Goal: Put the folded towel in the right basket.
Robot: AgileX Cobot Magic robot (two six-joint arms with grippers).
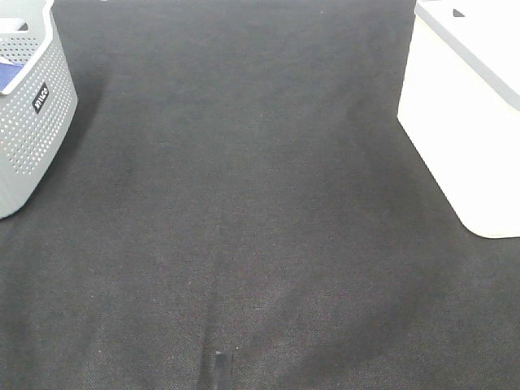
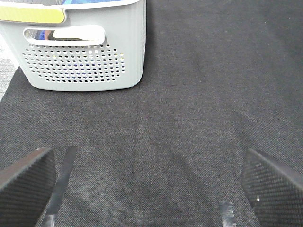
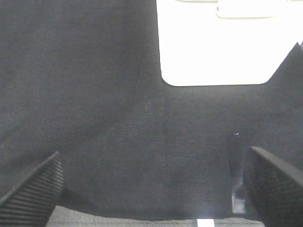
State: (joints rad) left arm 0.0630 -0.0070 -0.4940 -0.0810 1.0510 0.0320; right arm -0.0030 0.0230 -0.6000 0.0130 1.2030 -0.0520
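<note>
The right basket (image 1: 455, 122) is white with solid walls and stands at the table's right edge. It also shows in the right wrist view (image 3: 213, 47). No folded towel lies on the table. Something blue (image 1: 8, 75) shows inside the grey perforated left basket (image 1: 32, 138), and through that basket's handle slot in the left wrist view (image 2: 45, 34). I cannot tell if it is the towel. My left gripper (image 2: 151, 189) is open and empty over the cloth, short of the grey basket (image 2: 85, 61). My right gripper (image 3: 151, 189) is open and empty, short of the white basket.
A black cloth (image 1: 244, 203) covers the table between the two baskets. A yellow strip (image 2: 31, 14) lies along the grey basket's rim. A small dark part (image 1: 219, 370) pokes in at the front edge of the high view.
</note>
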